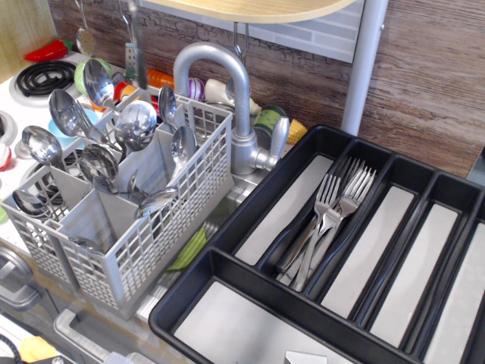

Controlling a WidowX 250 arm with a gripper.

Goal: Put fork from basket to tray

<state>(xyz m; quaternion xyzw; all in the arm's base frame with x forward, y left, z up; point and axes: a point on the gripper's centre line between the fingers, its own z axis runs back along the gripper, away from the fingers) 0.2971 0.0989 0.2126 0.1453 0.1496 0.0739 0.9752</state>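
The claw is not in the picture, so I cannot tell if it is spread, pressed together or pinching something. That also means I cannot say for sure which way the fork lies from it.

At the top edge, above the back of the basket [151, 235], a thin silver thing [130, 54] hangs straight up and down, and its top is cut off by the edge. It may be the fork, with the claw just above it out of sight, but it is too small to be sure.

In the basket I can only make out spoons [135, 121] standing with their round ends up. If a fork is there too, it is hidden among them.

The tray [227, 227] is well off to the right, past the tap [227, 83]. A few forks [333, 208] already lie in one long slot, their long way along the slot. The slots beside it look bare.
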